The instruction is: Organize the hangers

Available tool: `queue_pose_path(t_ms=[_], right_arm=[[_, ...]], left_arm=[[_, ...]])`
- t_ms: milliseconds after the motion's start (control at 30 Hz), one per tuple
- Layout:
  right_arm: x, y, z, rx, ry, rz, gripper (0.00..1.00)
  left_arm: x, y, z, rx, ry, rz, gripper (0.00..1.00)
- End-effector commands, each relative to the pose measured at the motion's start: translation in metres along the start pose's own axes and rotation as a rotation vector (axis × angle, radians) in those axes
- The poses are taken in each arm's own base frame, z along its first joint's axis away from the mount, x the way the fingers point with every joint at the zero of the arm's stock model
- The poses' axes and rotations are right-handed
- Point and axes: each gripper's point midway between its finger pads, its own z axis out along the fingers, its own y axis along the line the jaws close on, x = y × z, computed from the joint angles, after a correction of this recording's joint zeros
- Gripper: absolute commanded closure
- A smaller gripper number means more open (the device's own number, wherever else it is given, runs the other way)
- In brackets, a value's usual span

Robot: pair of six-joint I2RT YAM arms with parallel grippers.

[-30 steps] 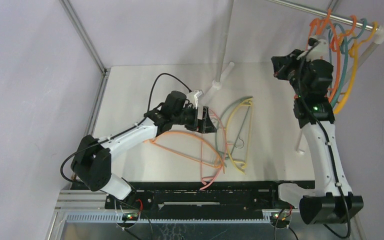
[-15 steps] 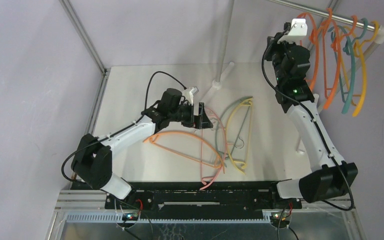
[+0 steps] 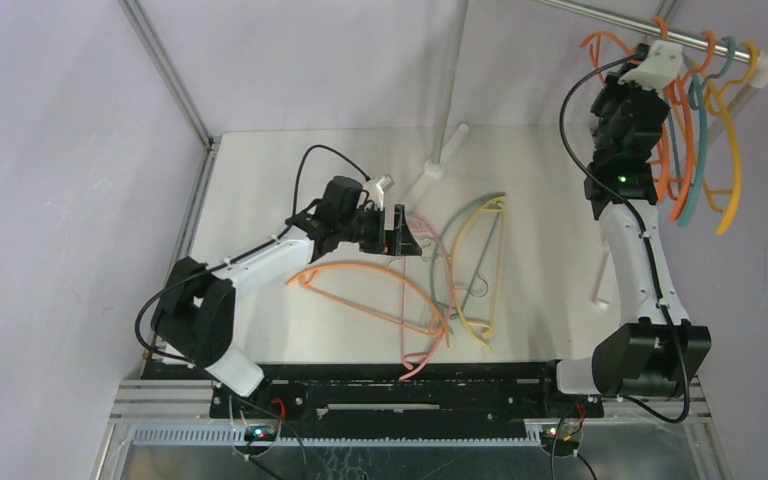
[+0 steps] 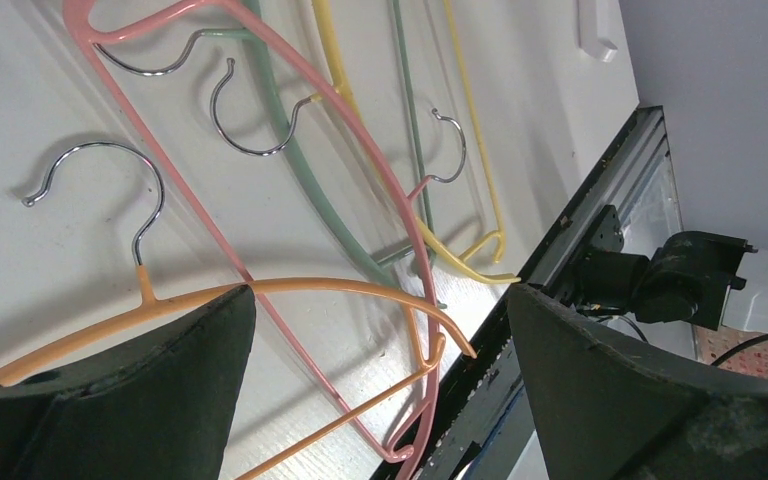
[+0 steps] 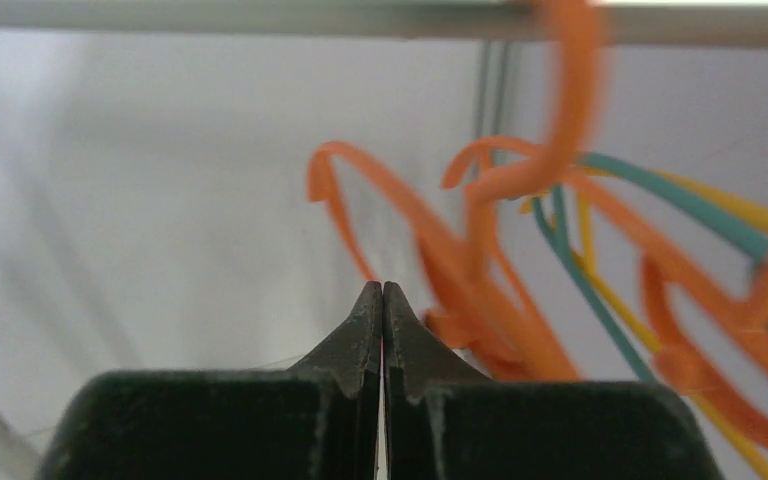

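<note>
Counting four loose hangers (image 3: 450, 290) flat on the table (image 3: 260, 180), centre of the top view, overlapping: one orange hanger (image 3: 360, 266), one pink hanger (image 3: 403, 320), one pale green hanger (image 4: 300, 160), one yellow hanger (image 3: 480, 332). Four steel hooks (image 4: 110, 170) in the left wrist view, consistent with that. Hooks sticking out sideways from the middle of the hangers, long axes running down toward the bottom edge. Orange hanger the odd one out, slanting from centre-left to lower right.

Left gripper (image 4: 380, 300) directly over the upper part of the pile, spread wide, holding nothing. Orange bar and pink arm both crossing the gap between the fingers in the wrist view, orange neck just beside the lower-left finger. Judging a straight-down close workable, though likely to pinch two at once unless shifted toward the orange neck.

Second group of hung hangers (image 3: 682, 150) on the rail (image 3: 610, 15), upper right: orange, teal, yellow. Four in all. Right gripper (image 5: 382, 300) up beside them, pinched fully closed on nothing, well apart from the pile. Left arm clearly nearer, so next pick probably its job.
</note>
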Motion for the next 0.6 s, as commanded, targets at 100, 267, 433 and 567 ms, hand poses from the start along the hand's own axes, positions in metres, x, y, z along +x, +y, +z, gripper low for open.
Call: queue_pose_path(t_ms=[100, 267, 433, 567], right_arm=[[-0.040, -0.052, -0.010, 0.112, -0.108, 0.001, 1.00], [-0.039, -0.079, -0.012, 0.187, -0.109, -0.029, 1.00], [-0.031, -0.114, -0.020, 0.308, -0.086, -0.057, 1.00], [-0.025, -0.142, -0.031, 0.395, -0.070, -0.046, 1.00]], left_arm=[[-0.014, -0.007, 0.002, 0.055, -0.020, 0.043, 0.01], [-0.012, -0.007, 0.002, 0.059, -0.014, 0.040, 0.01], [-0.009, -0.002, -0.001, 0.053, -0.013, 0.034, 0.01], [-0.008, 0.000, -0.004, 0.051, -0.014, 0.033, 0.00]])
